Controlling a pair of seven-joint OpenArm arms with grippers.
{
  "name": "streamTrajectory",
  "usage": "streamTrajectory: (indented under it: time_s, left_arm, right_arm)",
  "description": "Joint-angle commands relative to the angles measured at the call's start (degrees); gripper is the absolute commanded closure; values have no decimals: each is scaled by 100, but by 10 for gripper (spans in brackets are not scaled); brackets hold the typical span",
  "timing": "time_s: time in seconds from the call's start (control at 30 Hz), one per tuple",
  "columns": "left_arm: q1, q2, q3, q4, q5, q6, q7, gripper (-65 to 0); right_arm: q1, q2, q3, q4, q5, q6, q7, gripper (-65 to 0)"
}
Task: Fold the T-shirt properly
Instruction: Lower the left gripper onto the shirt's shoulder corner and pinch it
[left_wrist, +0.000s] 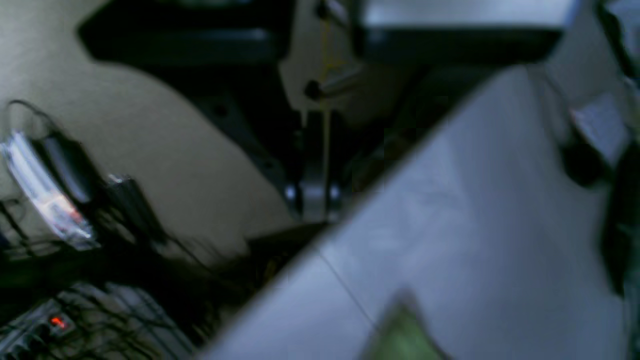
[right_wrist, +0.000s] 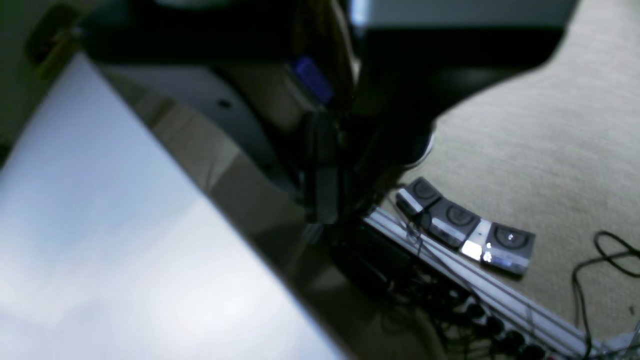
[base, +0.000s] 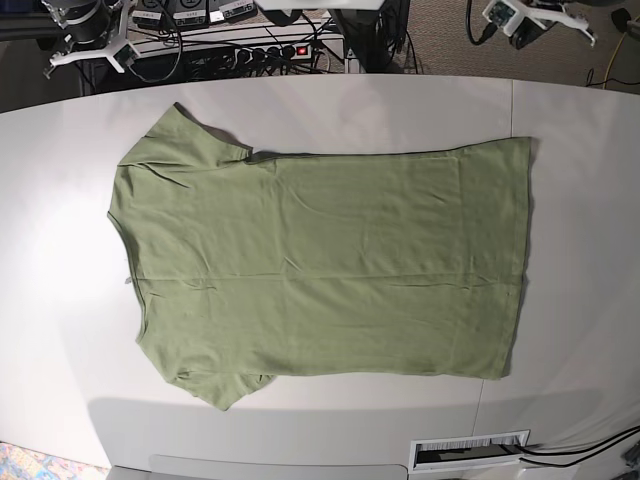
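The sage-green T-shirt (base: 320, 265) lies spread flat on the white table (base: 580, 300), collar to the left, hem to the right, both short sleeves out. A corner of it shows blurred in the left wrist view (left_wrist: 405, 335). My left gripper (base: 545, 20) is off the table's far right corner, away from the shirt; in its wrist view (left_wrist: 315, 210) the dark fingers stand together, holding nothing. My right gripper (base: 85, 35) is off the far left corner; in its wrist view (right_wrist: 325, 210) the fingers also stand together and hold nothing.
A power strip (base: 290, 48) and cables lie on the floor behind the table. Foot pedals (right_wrist: 465, 225) sit on the carpet beside the table edge (right_wrist: 260, 215). A white slotted part (base: 470, 452) sits at the front edge.
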Motion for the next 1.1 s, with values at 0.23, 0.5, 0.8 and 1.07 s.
streamTrajectory:
  time_s: [0.23, 0.5, 0.8, 1.07]
  left_arm:
    - [-826, -581, -13, 173, 304, 76, -92, 0]
    - [-1674, -892, -9, 76, 175, -297, -348, 0]
    - [-2050, -1495, -9, -730, 153, -1436, -887, -119]
    - [-2575, -1768, 2, -1346, 151, -2236, -1523, -187]
  right_arm:
    - [2, 50, 50, 927, -697, -55, -330, 0]
    - [396, 50, 50, 1379, -1213, 83, -898, 0]
    - [566, 50, 50, 1379, -1620, 520, -876, -68]
    - [573, 50, 50, 1379, -1770, 516, -750, -205]
